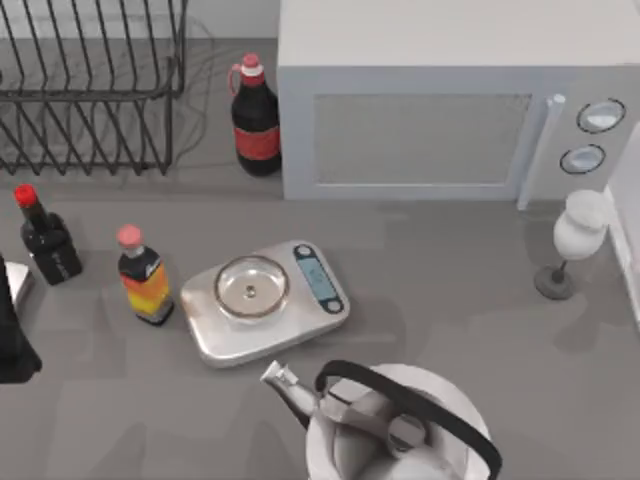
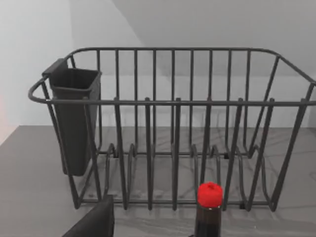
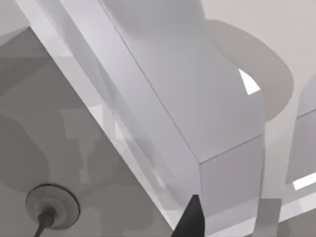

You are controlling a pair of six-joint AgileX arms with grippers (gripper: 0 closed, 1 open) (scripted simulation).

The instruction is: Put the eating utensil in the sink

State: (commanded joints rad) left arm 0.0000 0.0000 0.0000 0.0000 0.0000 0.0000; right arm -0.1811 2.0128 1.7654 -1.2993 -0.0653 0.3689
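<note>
At the far left stands the wire dish rack (image 1: 90, 85), with the left arm (image 1: 15, 335) parked at the table's left edge beside the dark sauce bottle (image 1: 45, 240); whether its pincer is released or clenched I cannot tell. Rightward come the orange-labelled bottle (image 1: 143, 280), kitchen scale (image 1: 265, 300), kettle (image 1: 390, 425), microwave (image 1: 450, 100) and wine glass (image 1: 575, 240). No eating utensil is visible, nor can I make out the right pincer, so locating the utensil should come first.

A grey table (image 1: 450, 270) carried a wire dish rack (image 1: 90, 90) at its back left, a cola bottle (image 1: 256, 118) beside a white microwave (image 1: 450, 110), two sauce bottles (red-capped (image 1: 45, 238), pink-capped (image 1: 143, 277)), a kitchen scale (image 1: 265, 300), a kettle (image 1: 390, 425) and a wine glass (image 1: 572, 245).
</note>
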